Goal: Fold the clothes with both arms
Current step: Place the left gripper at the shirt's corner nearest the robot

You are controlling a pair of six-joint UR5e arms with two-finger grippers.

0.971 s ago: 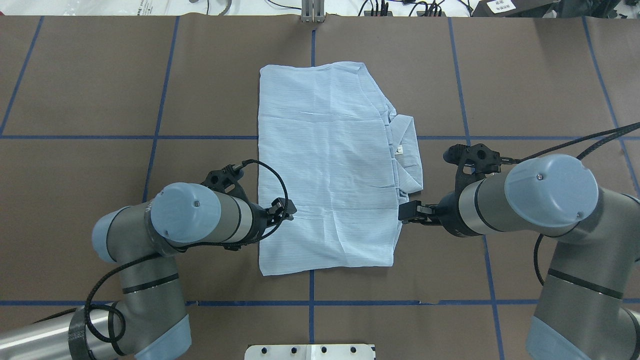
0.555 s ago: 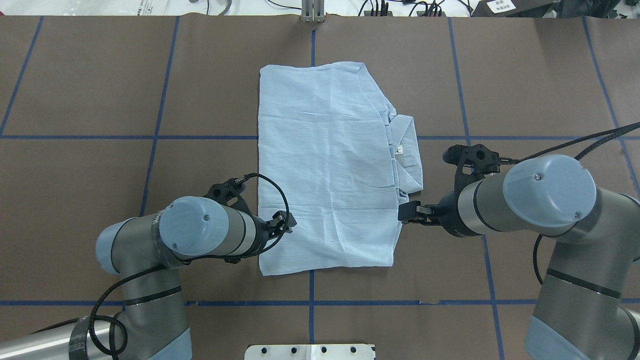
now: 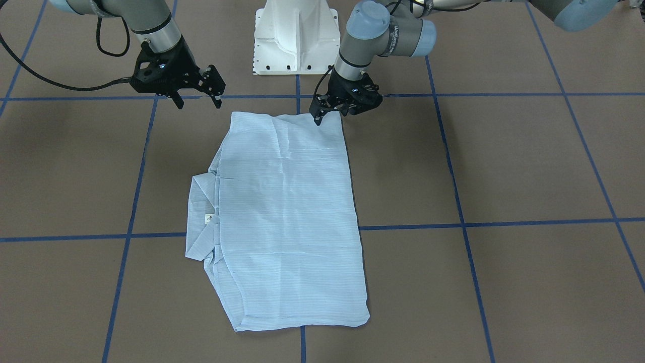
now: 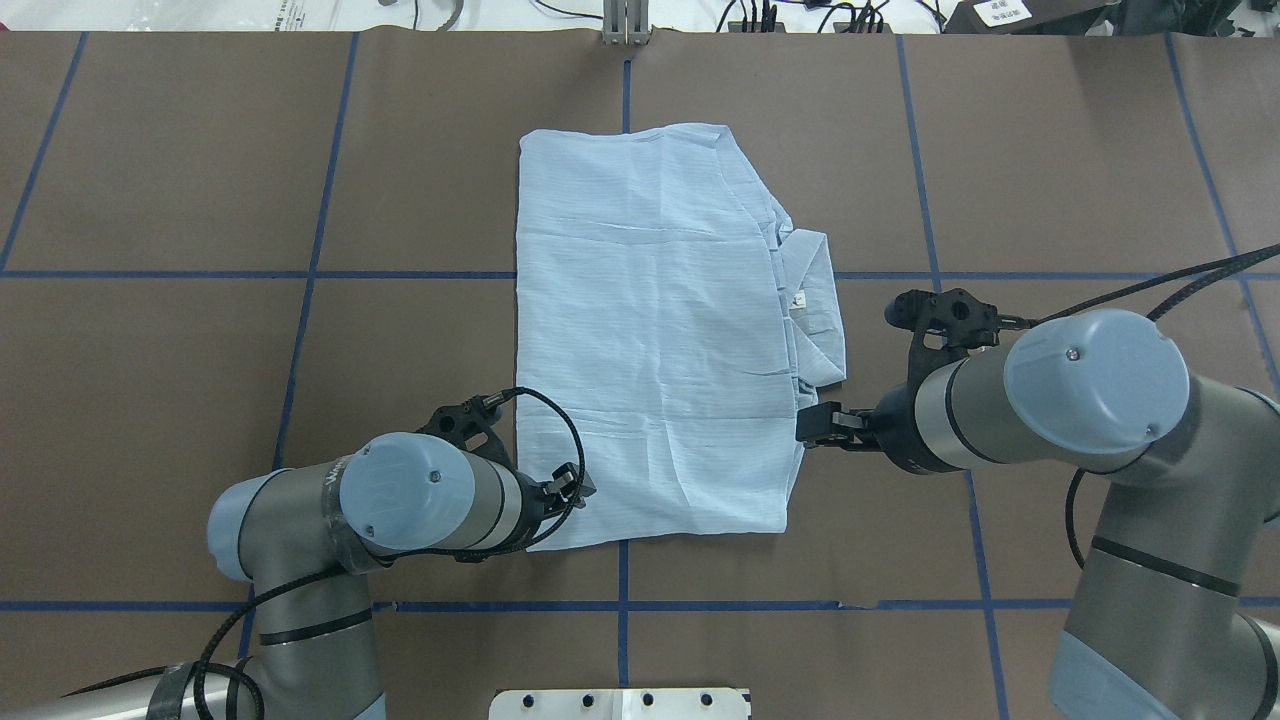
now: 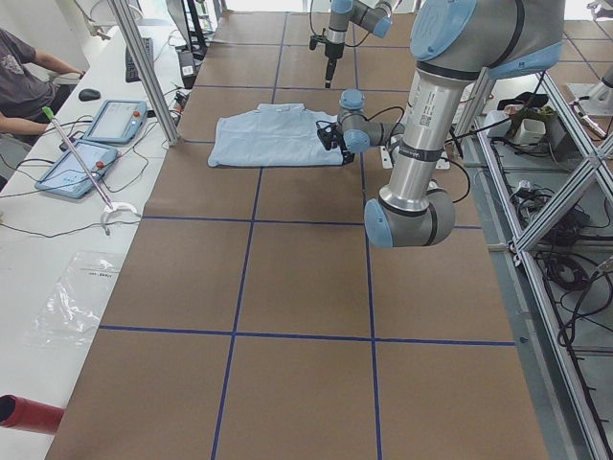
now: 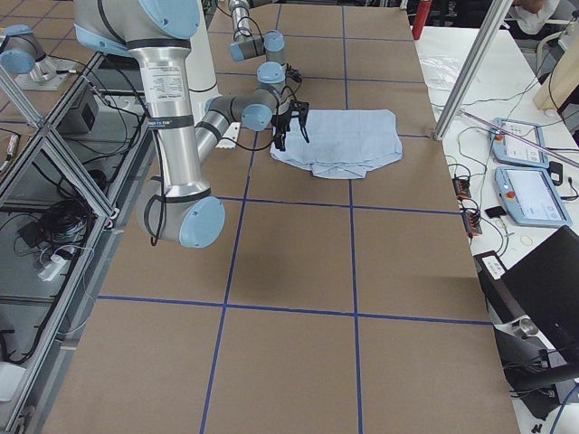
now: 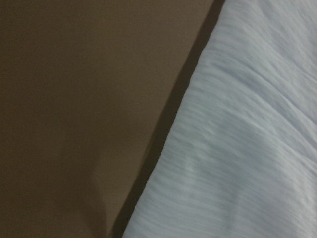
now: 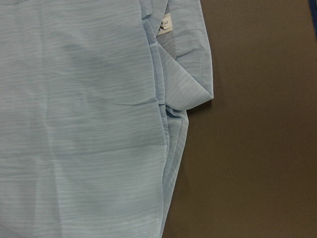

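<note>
Gaping wide, right pincer (image 3: 199,102), clear of shirt (image 3: 287,201)

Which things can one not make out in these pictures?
1. Shirt sleeves, buttons: folded under, all views.
2. Label text: too small, right wrist view.
</note>
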